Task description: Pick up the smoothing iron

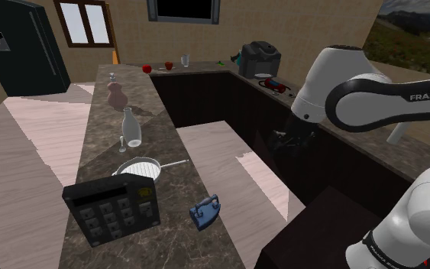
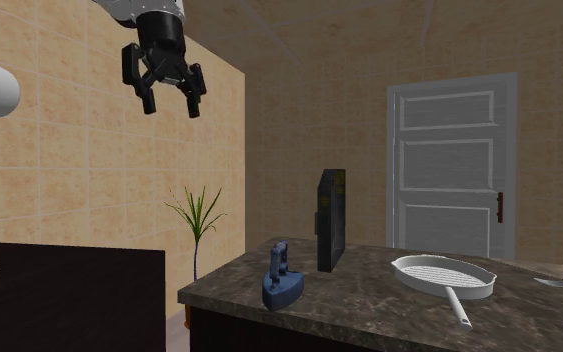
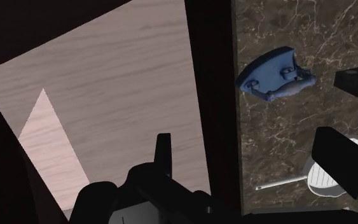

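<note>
The smoothing iron [image 1: 205, 211] is blue with a loop handle and stands flat on the dark marble counter [image 1: 167, 237] near its front edge. It also shows as the iron [image 2: 281, 280] and the iron [image 3: 274, 75]. My black gripper [image 2: 174, 105] hangs open high above and off to the side of the counter, holding nothing. In the wrist view the gripper [image 3: 254, 159] is over the floor beside the counter's edge, with the iron ahead of its fingers [image 3: 165, 153]. In the shoulder view the gripper [image 1: 284, 143] is dark against the dark cabinets.
A black calculator-like box [image 1: 114, 208] stands close beside the iron. Behind it lie a white ribbed pan [image 1: 140, 168], a clear bottle [image 1: 131, 128] and a pink vase [image 1: 115, 94]. A pale wood floor [image 1: 221, 153] runs between the two counters.
</note>
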{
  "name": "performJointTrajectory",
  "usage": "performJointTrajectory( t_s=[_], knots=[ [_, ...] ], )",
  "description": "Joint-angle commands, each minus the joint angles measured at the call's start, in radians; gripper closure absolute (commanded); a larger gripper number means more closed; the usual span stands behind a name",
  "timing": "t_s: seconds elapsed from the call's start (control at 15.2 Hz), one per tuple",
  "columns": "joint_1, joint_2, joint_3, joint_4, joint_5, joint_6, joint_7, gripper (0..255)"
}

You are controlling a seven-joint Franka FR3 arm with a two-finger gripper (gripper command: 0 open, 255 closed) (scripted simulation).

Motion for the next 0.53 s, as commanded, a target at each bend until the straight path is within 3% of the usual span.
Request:
performJointTrajectory(
  t_s=[0.0,0.46],
  knots=[
    [0.004,0.042,0.049,-0.016,0.026,0.076,0.067,0],
    [-0.043,0.296,0.250,0.000,0.041,0.371,0.321,0]
  ],
)
